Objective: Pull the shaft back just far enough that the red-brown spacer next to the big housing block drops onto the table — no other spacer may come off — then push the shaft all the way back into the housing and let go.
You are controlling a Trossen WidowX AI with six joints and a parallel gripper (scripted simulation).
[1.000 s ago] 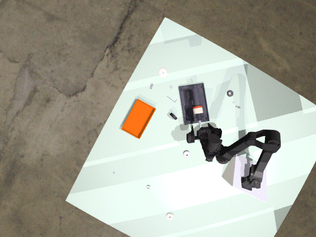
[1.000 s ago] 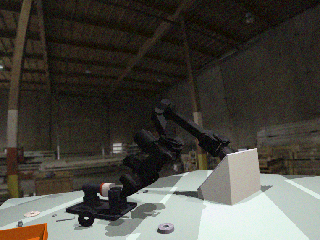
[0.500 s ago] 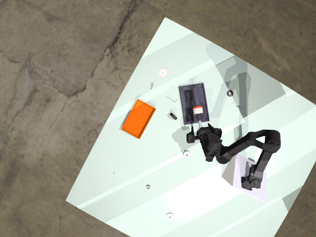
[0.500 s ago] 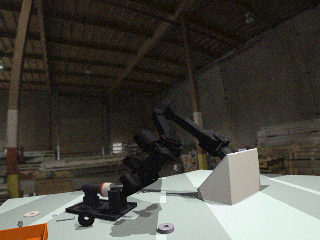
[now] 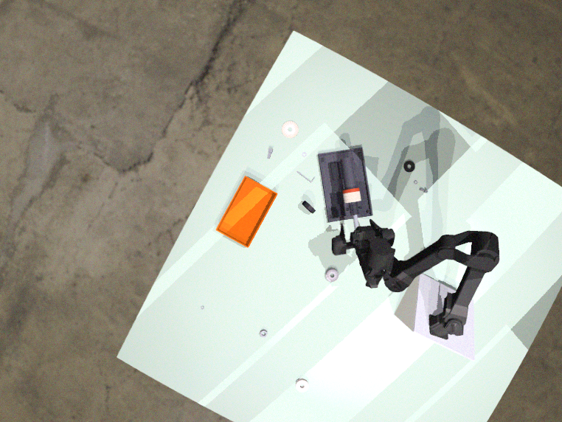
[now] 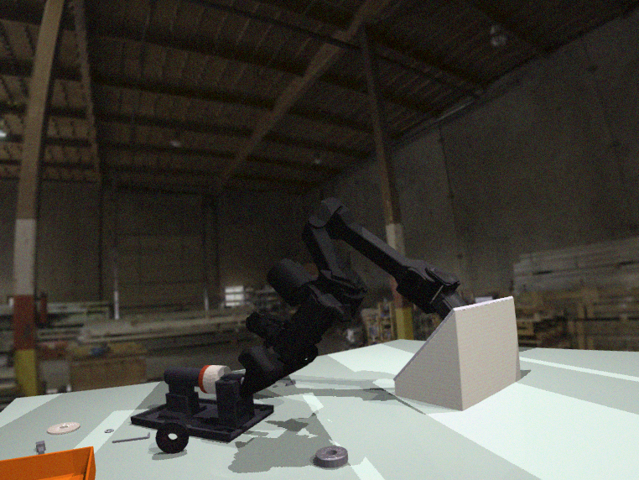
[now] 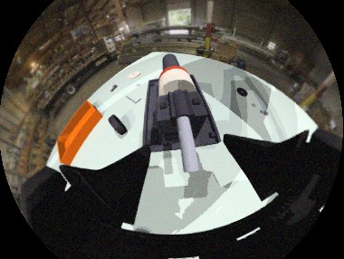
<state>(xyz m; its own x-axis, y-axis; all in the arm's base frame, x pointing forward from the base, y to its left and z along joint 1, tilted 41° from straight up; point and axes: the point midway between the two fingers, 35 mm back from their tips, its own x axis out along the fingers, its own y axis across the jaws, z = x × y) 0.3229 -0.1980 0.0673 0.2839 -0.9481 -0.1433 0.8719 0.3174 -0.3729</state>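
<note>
The red-brown spacer [image 5: 350, 190] [image 6: 202, 380] [image 7: 174, 69] sits on the fixture line, against the dark barrel-shaped housing block [image 5: 349, 170] [image 6: 180, 375] [image 7: 170, 60]. Cream spacer material [image 5: 352, 197] [image 6: 215, 378] [image 7: 176, 81] lies between it and the dark front support [image 6: 228, 405] [image 7: 180, 105]; single spacers cannot be told apart. The grey shaft [image 5: 355, 220] [image 7: 187, 147] sticks out of that support towards me. My gripper [image 5: 357, 223] [image 7: 187, 143] is open, its fingers on either side of the shaft's free end and not touching it in the wrist view. The shaft inside the spacers is hidden.
The fixture stands on a dark base plate [image 5: 323, 181] [image 7: 147, 122]. A dark ring [image 5: 308, 206] [image 6: 161, 439] [image 7: 118, 125] stands left of it, and an orange bin [image 5: 232, 237] [image 6: 46, 459] farther left. A grey ring [image 6: 319, 458] lies near the gripper. Small parts are scattered around.
</note>
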